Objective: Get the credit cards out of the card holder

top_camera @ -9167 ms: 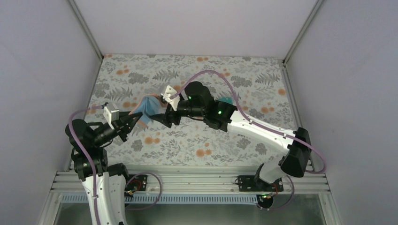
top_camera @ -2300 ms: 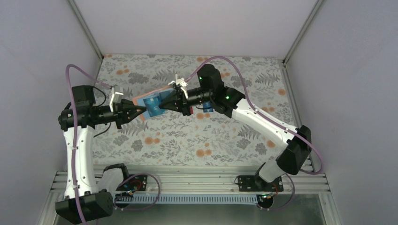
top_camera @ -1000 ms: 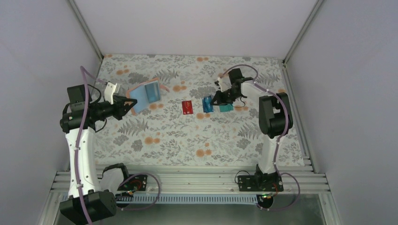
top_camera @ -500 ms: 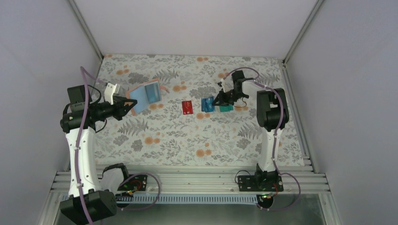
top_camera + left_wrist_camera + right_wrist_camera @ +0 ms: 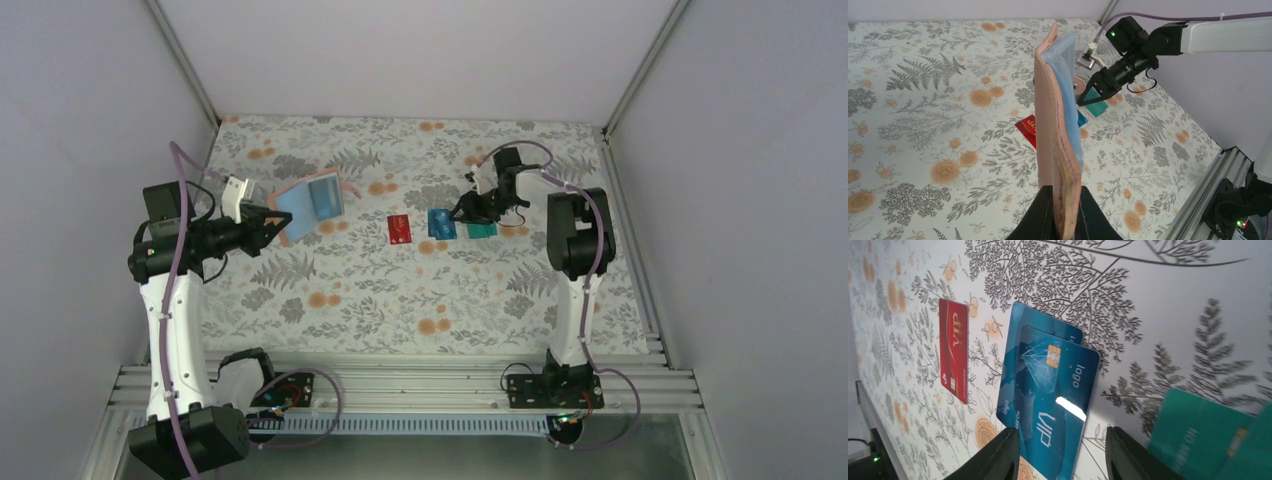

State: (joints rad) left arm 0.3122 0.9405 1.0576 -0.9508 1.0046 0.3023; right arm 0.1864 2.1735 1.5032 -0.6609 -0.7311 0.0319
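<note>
My left gripper (image 5: 268, 226) is shut on the lower edge of the card holder (image 5: 311, 204), holding it up off the table, half open, with the light blue inside showing. In the left wrist view the holder (image 5: 1058, 125) stands edge-on between my fingers (image 5: 1048, 215). The red card (image 5: 400, 229), the blue card (image 5: 441, 223) and the teal card (image 5: 481, 229) lie in a row on the table. My right gripper (image 5: 463, 212) is open just over the blue card (image 5: 1048, 385), its jaws either side of it. A second blue edge shows under that card.
The floral tablecloth (image 5: 400, 300) covers the table. White walls with metal posts close it in on the left, back and right. The right arm (image 5: 575, 235) is folded upright at the right. A metal rail (image 5: 400, 385) runs along the near edge.
My right gripper carried the blue card from the holder to the right and let it go beside the teal card. My left gripper drew the holder back to the left and holds still.
</note>
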